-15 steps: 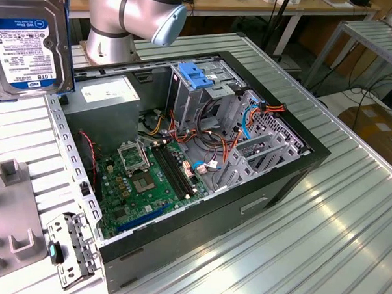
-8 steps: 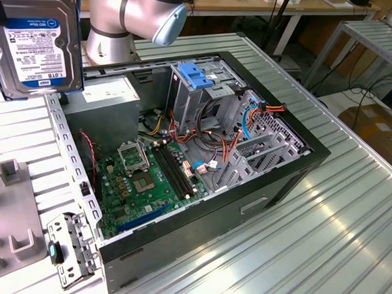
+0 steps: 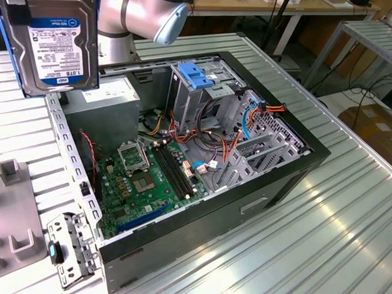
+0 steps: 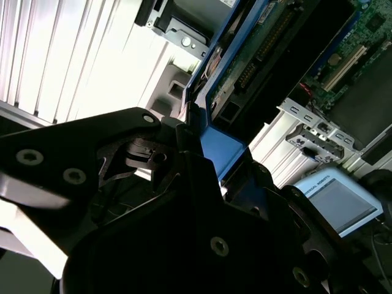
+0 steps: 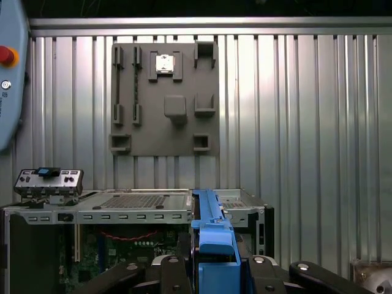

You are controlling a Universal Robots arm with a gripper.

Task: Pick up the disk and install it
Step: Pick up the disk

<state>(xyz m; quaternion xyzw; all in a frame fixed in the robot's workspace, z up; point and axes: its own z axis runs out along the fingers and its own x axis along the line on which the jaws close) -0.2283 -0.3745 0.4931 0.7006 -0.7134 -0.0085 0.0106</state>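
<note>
The disk (image 3: pixel 54 40) is held raised in the air, clear of the table (image 3: pixel 322 243), beside the open computer case (image 3: pixel 272 183) toward the exterior view's left. It stands on end: the long axis is near vertical, the white-and-blue label face is turned toward the exterior camera, and the label print is inverted. Blue plastic side rails (image 5: pixel 211 229) run along both long edges of the dark metal body.

The gripper (image 5: pixel 211 272) is clamped on the disk. In the first wrist view its black jaws press against the blue rail from both sides.

The table is ribbed aluminium with parallel grooves. A flat grey fixture plate (image 5: pixel 165 122) with raised rectangular blocks lies on it. The case is black sheet metal and lies on its side with its panel off. It exposes a green motherboard (image 3: pixel 142 177), a grey power supply box (image 3: pixel 110 101) and bundled coloured cables. Wooden-topped benches (image 3: pixel 267 7) stand behind the table.
</note>
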